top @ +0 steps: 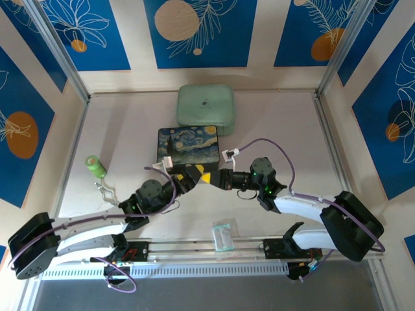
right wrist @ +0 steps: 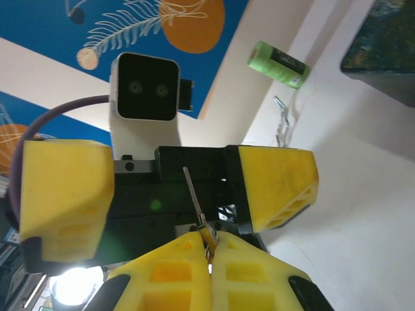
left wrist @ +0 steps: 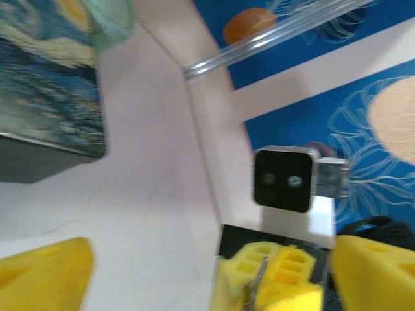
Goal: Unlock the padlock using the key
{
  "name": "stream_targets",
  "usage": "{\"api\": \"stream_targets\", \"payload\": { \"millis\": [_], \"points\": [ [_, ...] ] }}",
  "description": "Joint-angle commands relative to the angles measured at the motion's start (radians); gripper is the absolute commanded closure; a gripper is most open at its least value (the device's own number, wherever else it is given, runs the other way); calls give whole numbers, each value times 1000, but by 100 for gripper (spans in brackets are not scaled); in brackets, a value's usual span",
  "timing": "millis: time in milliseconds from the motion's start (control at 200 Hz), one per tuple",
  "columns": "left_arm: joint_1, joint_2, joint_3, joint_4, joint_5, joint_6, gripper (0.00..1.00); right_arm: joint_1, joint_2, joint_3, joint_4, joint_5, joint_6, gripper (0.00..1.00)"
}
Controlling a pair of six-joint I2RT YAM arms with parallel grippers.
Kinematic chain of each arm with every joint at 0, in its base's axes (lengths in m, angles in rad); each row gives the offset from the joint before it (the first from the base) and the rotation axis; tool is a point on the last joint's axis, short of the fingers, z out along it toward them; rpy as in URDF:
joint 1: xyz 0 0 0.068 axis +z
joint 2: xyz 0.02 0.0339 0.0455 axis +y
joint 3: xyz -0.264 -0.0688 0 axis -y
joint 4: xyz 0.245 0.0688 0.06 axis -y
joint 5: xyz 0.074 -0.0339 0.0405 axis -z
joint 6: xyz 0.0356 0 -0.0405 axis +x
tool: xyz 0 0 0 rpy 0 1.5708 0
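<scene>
Key (right wrist: 193,191) pinched in the closed right gripper (right wrist: 209,243), mid-table, between the fingers of the wide-open, empty left gripper (top: 194,175). Box (top: 188,146) just behind; green roll (top: 96,166) toward left edge; packet (top: 224,234) at near edge.

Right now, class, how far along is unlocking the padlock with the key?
Done: the key is picked up, pinched in the shut right claw. In hand: the open left claw faces it near the Starry Night box. Left: the key is in no lock, and I cannot make out the padlock.
</scene>
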Motion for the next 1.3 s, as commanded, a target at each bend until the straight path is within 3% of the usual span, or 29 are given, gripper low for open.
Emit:
{"api": "stream_targets", "payload": {
  "millis": [0,75,245,350,460,605,790,951,1296],
  "points": [
    [10,-76,112,-379,-107,94,1,-3,-53,45,-160,39,-84,100],
    [39,-103,171,-538,-97,147,0,-6,-71,35,-189,62,-95,100],
    [136,-130,190,-615,42,210,1,-7,-78,39,-269,97,-127,100],
    [156,-127,155,-593,70,207,1,-11,-68,54,-301,105,-138,100],
    [156,-142,95,-548,17,192,1,-13,-69,84,-350,104,-159,100],
    [157,-131,109,-622,-45,227,1,-17,-69,93,-383,117,-173,100],
    [172,-59,147,-637,3,317,1,-28,-65,86,-408,144,-182,100],
    [252,-27,99,-497,162,315,1,-48,-49,77,-404,131,-177,100],
    [268,-2,123,-548,137,350,1,-69,-31,66,-388,122,-184,100]
  ]
}}
